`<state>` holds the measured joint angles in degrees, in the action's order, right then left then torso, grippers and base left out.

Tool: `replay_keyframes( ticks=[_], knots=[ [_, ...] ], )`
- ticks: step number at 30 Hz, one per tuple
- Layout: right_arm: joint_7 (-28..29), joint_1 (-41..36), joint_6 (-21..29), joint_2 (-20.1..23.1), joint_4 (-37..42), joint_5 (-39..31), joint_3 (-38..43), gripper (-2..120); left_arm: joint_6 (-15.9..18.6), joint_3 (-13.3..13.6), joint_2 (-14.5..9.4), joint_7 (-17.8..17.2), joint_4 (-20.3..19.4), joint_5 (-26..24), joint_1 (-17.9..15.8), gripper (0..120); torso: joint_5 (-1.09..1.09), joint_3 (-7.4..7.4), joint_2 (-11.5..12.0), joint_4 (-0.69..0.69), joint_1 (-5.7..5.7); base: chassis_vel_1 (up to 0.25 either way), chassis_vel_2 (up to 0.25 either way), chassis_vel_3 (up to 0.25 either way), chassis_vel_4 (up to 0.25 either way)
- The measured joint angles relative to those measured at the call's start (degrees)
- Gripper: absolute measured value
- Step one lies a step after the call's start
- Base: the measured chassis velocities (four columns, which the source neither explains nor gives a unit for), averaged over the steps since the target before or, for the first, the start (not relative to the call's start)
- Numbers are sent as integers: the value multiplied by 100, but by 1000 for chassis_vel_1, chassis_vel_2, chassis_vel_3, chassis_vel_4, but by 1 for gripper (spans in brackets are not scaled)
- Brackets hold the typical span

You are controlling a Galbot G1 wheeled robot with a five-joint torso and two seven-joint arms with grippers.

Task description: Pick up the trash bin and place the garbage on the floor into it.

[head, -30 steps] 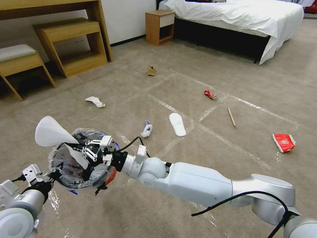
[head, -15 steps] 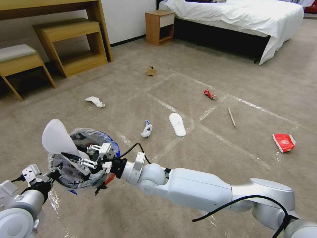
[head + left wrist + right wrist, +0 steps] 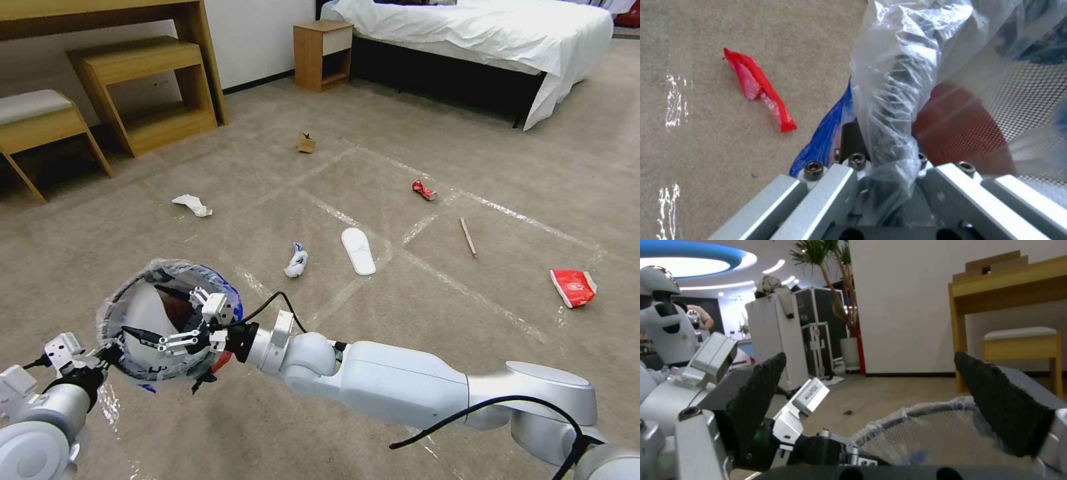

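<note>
Inside the trash bin (image 3: 133,347) lies a white slipper (image 3: 143,307).

The trash bin (image 3: 167,320) hangs low at the left, a slipper (image 3: 143,310) inside it. Ahead lie a tissue wad (image 3: 296,260), another slipper (image 3: 358,251) and, rightward, a wrapper (image 3: 573,287).

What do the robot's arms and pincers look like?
The right arm is smooth, glossy white with rounded joints, a black band near the wrist, and thin black cables looping along it. The right pincer has white metal links and dark rough pads. The left pincer is silvery-white with black screws.
</note>
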<state>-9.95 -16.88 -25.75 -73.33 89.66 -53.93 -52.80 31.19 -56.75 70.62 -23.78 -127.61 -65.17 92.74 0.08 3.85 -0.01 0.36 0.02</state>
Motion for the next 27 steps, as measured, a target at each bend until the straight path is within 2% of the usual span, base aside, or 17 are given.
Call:
replay_keyframes(
  ticks=[14,27],
  knots=[
    [7,-16,-22,51,66,40,83,88,-13,21,29,6,53,33,-10,1,0,0,0,0,0,0,0,0,0],
    [106,71,-25,29,448,-69,578,88,-20,32,40,38,187,96,-51,1,0,0,1,-1,0,0,0,0,0]
  ],
)
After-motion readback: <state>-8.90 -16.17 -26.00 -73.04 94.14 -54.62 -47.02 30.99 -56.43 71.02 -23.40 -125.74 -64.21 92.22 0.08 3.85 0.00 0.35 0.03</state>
